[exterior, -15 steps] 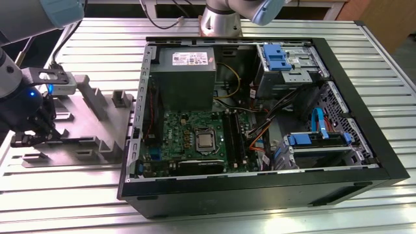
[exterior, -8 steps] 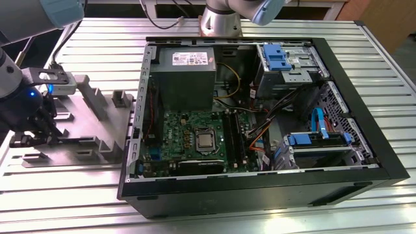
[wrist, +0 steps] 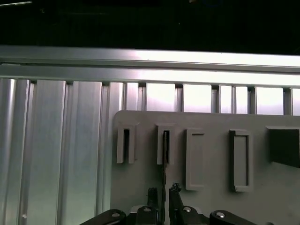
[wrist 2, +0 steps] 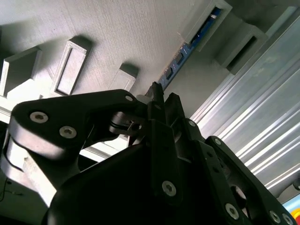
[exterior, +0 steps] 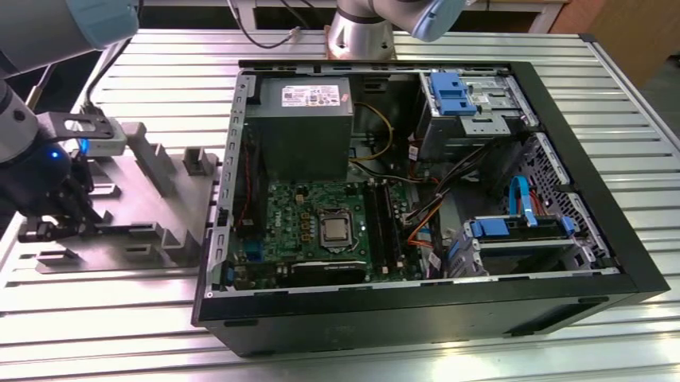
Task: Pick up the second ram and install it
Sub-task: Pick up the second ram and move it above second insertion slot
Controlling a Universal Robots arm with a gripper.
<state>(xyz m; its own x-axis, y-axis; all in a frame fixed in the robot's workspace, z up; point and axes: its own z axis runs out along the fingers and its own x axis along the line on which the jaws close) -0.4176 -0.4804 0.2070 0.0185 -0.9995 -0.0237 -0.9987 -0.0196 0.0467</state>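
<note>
- The end effector (exterior: 66,225) is seen low over the grey holder plate (exterior: 159,208), at the 9 o'clock side of the open computer case (exterior: 425,320).
- The second ram (wrist 2: 185,51) is found standing on edge in the plate. In the first wrist view its far end is seated in a slotted holder block (wrist: 160,145).
- In both wrist views the end effector (wrist: 163,190) is placed astride the near end of the strip. The strip is not being pinched, only straddled.
- Plate and case are carried by the slatted metal counter (exterior: 107,334).
- Inside the case, the grey power supply (exterior: 302,127) is noted at 12 o'clock of the green motherboard (exterior: 298,215).
- Blue drive brackets (exterior: 448,91) are spotted at the case's 1 o'clock corner.
</note>
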